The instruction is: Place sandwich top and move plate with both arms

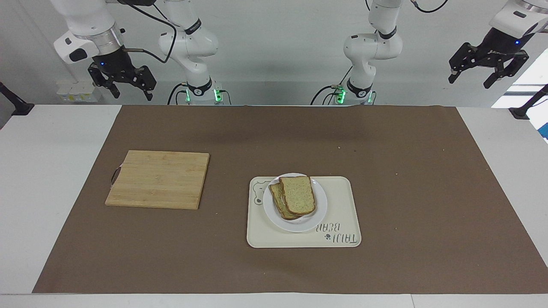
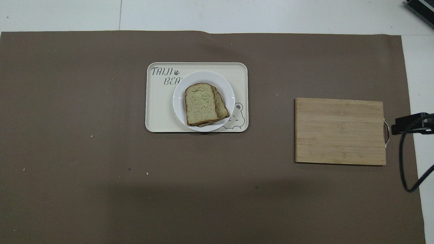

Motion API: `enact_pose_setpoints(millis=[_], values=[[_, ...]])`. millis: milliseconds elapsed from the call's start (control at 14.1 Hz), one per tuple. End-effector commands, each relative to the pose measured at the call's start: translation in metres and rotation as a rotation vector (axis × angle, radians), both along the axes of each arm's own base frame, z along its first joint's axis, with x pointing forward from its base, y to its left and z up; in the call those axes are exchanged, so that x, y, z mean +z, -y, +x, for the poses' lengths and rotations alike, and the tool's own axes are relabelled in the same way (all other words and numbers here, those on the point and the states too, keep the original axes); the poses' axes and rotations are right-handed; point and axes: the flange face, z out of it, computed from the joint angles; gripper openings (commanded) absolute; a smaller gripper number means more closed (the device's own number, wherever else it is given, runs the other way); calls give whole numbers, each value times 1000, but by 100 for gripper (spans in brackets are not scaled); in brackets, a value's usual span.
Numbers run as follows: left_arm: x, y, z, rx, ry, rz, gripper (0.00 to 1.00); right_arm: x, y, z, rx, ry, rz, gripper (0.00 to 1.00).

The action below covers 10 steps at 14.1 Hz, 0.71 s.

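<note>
Right gripper: raised beside the cutting board, toward the right arm's end, over the table edge next to the mat; fingers spread wide, nothing between them. Arm waits.
Left gripper: raised clear of the table at the left arm's end; fingers spread wide, empty. Arm waits.
Mat: brown sheet covering most of the table; a few crumbs on it.
Cutting board: bamboo, flat on the mat toward the right arm's end, bare, handle loop on the edge facing that end. Well apart from the tray.
Tray: cream, rectangular, bear drawing and lettering; long axis runs from one arm's end of the table to the other. Sits about mid-table, farther from the robots than the board's near edge.
Plate: round, white, on the tray, over the half of it toward the right arm's end; its rim just overlaps the tray edge nearest the robots.
Sandwich top: plain speckled slice, lying on a second slice on the plate, skewed so the lower slice shows at the side toward the right arm's end.
Key relation: plate lies forward of both grippers and between them, roughly central; neither arm clearly nearer. Rim is free on the sides toward each arm's end, so one gripper could take each side.
Task standing (judgement): top slice looks placed and the plate already rests on the tray; both grippers are well away from it, so the job appears finished or nearly so.
</note>
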Motion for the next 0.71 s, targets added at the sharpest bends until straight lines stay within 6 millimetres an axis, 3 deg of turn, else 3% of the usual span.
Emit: enact_pose_setpoints(millis=[0, 637], values=[[-1, 1, -10, 10, -7, 19, 100, 2, 2, 0, 23, -8, -2, 100], [-1, 5, -9, 0, -4, 22, 100, 2, 2, 0, 23, -8, -2, 100]])
